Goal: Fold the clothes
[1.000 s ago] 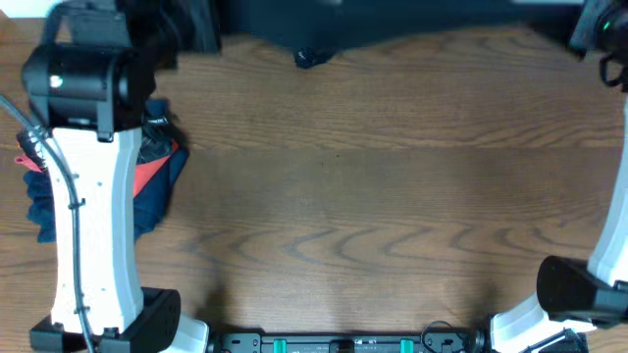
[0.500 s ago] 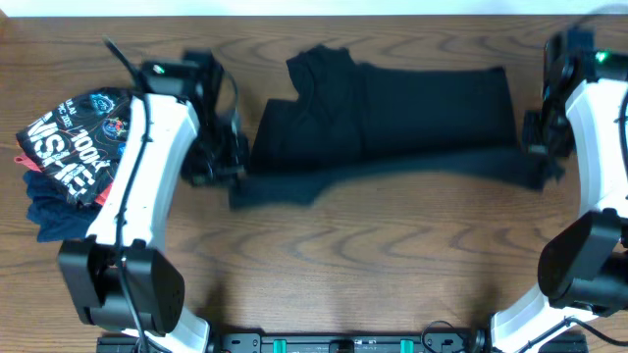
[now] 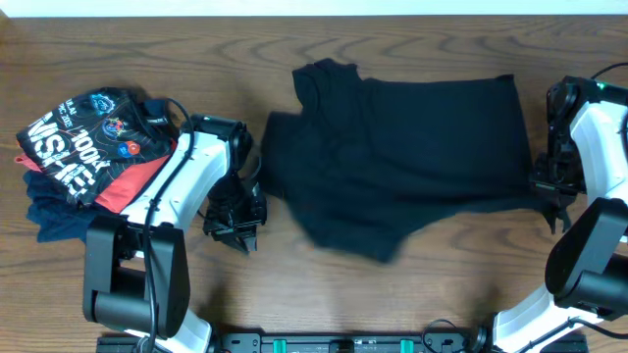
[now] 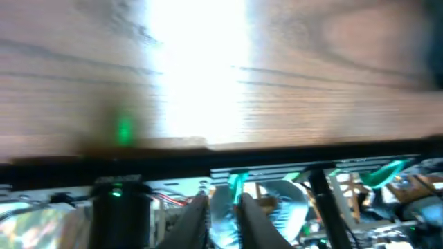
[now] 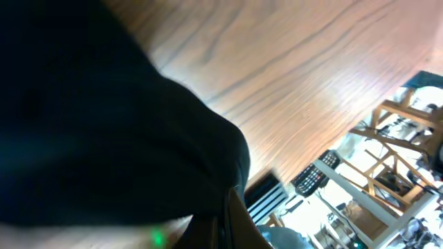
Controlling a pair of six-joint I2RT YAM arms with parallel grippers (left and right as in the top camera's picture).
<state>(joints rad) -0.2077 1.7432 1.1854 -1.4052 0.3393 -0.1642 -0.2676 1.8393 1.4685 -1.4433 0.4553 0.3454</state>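
- The black polo shirt [image 3: 412, 167] lies spread on the surface [image 3: 324, 294], toward its far right corner, near edge rumpled.
- Right claw [image 3: 551, 201] pinches its hem; left claw [image 3: 235, 227] stands narrowly parted, empty.
- Flattening step, seemingly; next, smooth that rumpled edge.

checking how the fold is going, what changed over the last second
The black polo shirt went from a narrow band to spread wider, its lower edge pulled toward the near side. The left gripper moved nearer too, now off the shirt's left edge, holding nothing. The right gripper moved nearer along the right edge, apparently still pinching fabric. The clothes pile at left looks unmoved.
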